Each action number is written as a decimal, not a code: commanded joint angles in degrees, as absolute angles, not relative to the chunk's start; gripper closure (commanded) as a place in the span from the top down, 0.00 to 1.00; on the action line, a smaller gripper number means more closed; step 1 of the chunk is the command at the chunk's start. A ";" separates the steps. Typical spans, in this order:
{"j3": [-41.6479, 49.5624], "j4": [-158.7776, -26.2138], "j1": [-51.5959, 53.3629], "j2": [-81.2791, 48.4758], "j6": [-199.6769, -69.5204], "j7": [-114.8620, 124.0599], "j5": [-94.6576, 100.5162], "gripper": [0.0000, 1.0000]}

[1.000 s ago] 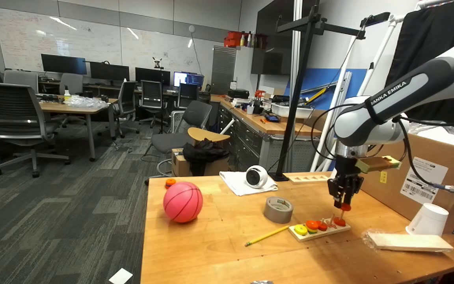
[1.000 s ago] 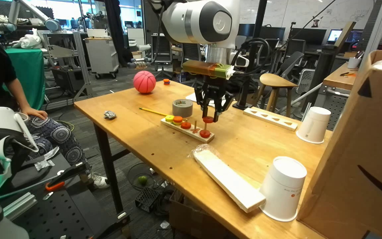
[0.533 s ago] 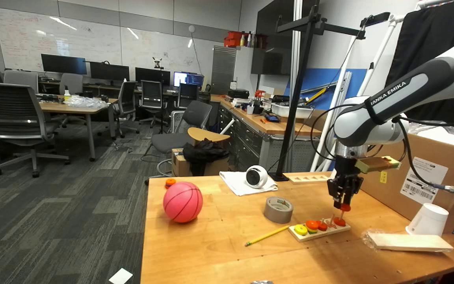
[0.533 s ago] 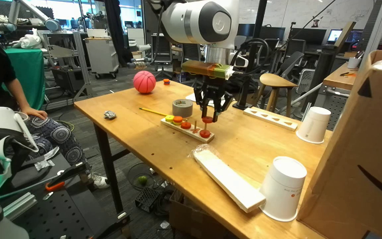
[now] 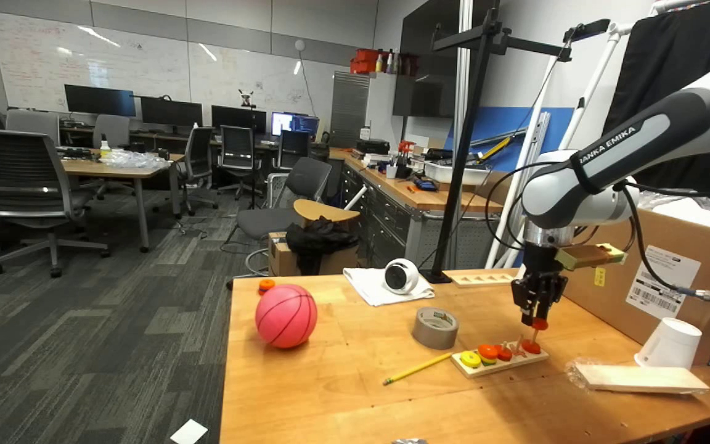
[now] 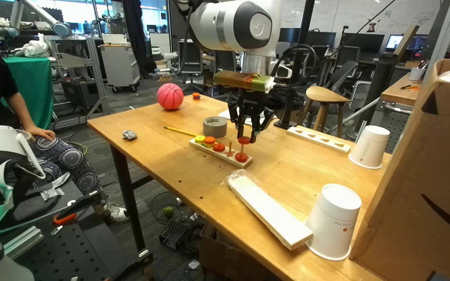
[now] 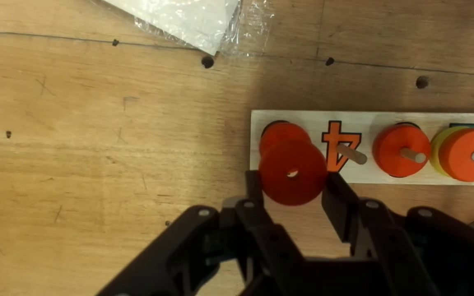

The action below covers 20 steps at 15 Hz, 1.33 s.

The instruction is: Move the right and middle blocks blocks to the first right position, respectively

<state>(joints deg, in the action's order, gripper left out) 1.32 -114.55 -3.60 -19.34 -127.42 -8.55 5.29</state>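
My gripper (image 7: pixel 293 181) is shut on a red block (image 7: pixel 293 187), a round disc with a centre hole, fingers on both sides. It hangs level over the end peg (image 6: pixel 242 148) of a pegged wooden board (image 6: pixel 225 157); whether the peg tip enters the hole I cannot tell. Around that peg's base lies another red block (image 6: pixel 241 157), partly hidden in the wrist view. Beside it stands a bare peg (image 7: pixel 354 155) on a printed 4. A red block (image 7: pixel 397 152) sits on the middle peg. Further along, an orange block (image 7: pixel 468 154) rests over a yellow one.
Near the board are a tape roll (image 6: pixel 215 127), a pencil (image 5: pixel 416 370) and a plastic-wrapped plank (image 6: pixel 268 210). White cups (image 6: pixel 333 222) and a cardboard box (image 6: pixel 416 187) stand at one side. A pink ball (image 5: pixel 286 316) sits farther off. A slotted wooden strip (image 6: pixel 318 139) lies behind the gripper.
The gripper and its red block have hardly moved in both exterior views. The grip looks the same, and the board and its blocks have stayed put.
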 commanded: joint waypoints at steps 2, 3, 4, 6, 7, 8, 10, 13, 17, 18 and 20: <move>1.29 -115.79 -3.57 -17.41 -127.15 -9.30 5.08 0.24; 1.28 -115.86 -3.56 -17.41 -127.14 -9.30 5.10 0.24; 1.26 -115.95 -3.57 -17.40 -127.13 -9.34 5.04 0.24; 1.25 -116.17 -3.55 -17.33 -127.16 -9.33 5.07 0.24; 1.25 -116.31 -3.57 -17.24 -127.15 -9.35 5.05 0.24; 1.27 -116.42 -3.56 -17.20 -127.18 -9.35 5.10 0.24; 1.25 -116.63 -3.58 -17.12 -127.21 -9.41 5.06 0.24; 1.06 -116.83 -3.50 -17.11 -127.24 -9.49 4.86 0.24; 0.68 -116.99 -3.46 -17.43 -127.45 -9.65 4.43 0.24; 0.59 -117.00 -3.45 -17.52 -127.46 -9.68 4.39 0.24; 0.44 -117.01 -3.46 -17.73 -127.51 -9.73 4.30 0.24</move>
